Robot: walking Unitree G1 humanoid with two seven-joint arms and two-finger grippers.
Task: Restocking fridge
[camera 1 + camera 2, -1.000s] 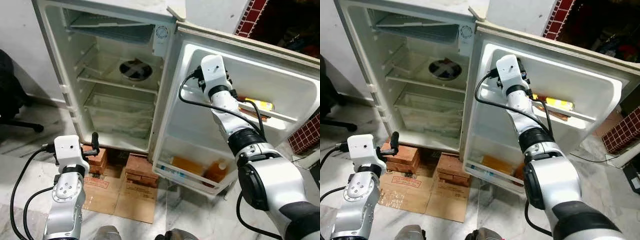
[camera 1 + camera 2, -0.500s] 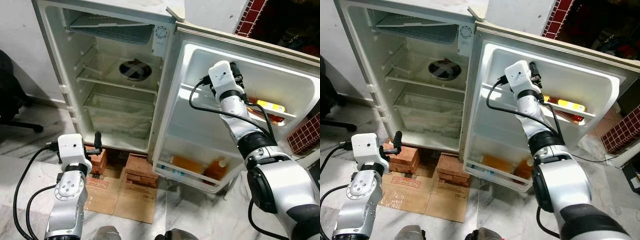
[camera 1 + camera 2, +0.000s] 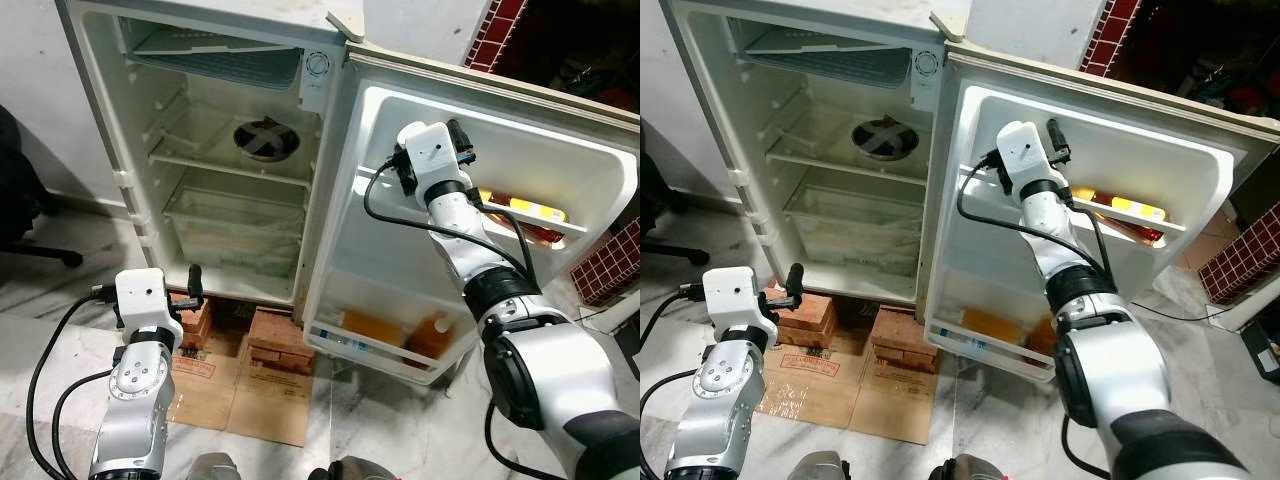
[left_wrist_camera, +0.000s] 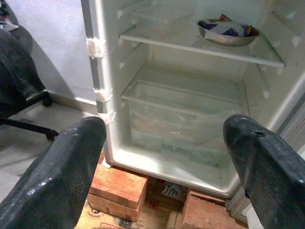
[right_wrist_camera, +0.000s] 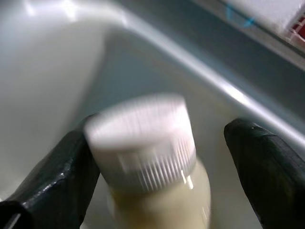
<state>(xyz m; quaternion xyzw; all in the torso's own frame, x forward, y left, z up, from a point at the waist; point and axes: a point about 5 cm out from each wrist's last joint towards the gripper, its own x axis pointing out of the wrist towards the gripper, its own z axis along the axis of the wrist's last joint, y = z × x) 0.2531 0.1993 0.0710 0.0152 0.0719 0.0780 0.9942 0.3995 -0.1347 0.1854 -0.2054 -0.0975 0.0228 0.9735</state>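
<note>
I have the right gripper raised into the upper shelf of the open fridge door, and its wrist view puts a bottle with a white ribbed cap directly between the fingers. One finger sits against the cap's side; the other stands off with a clear gap, so the fingers are open around the bottle, not clamped on it. The picture is blurred, so I cannot tell whether the bottle is standing on the shelf or leaning. Its body looks pale and smooth, probably plastic with creamy liquid inside; I judge it moderately heavy for its size, stiff enough to squeeze, but slick. The ribbed cap offers friction, yet it is narrow and a grip there would let the body swing, so I would close lower, on the shoulder just beneath the cap. Beyond the fingers, the same door shelf holds an orange bottle and a yellow packet, and the lower door bin carries more orange containers. My left gripper idles low in front of the fridge's main compartment, fingers spread wide with nothing between them, looking past them at the crisper drawer and a bowl on the shelf above it.
</note>
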